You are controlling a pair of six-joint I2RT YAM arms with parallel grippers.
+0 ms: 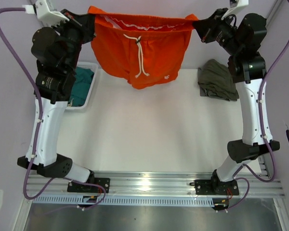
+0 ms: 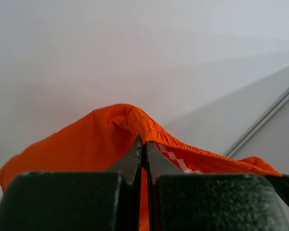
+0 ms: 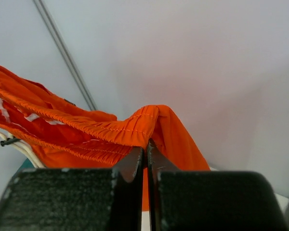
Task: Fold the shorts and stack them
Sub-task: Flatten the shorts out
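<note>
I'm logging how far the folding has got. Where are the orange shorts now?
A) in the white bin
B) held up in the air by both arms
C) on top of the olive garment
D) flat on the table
B: the orange shorts hang above the table, waistband ends pinched in the shut jaws of the left arm and right arm.

White surface [image 1: 149, 130] carrying two things: white bin [image 1: 90, 92] sitting far left, teal garment [image 1: 82, 83] lying inside; olive garment [image 1: 217, 79] lying folded far right.
</note>
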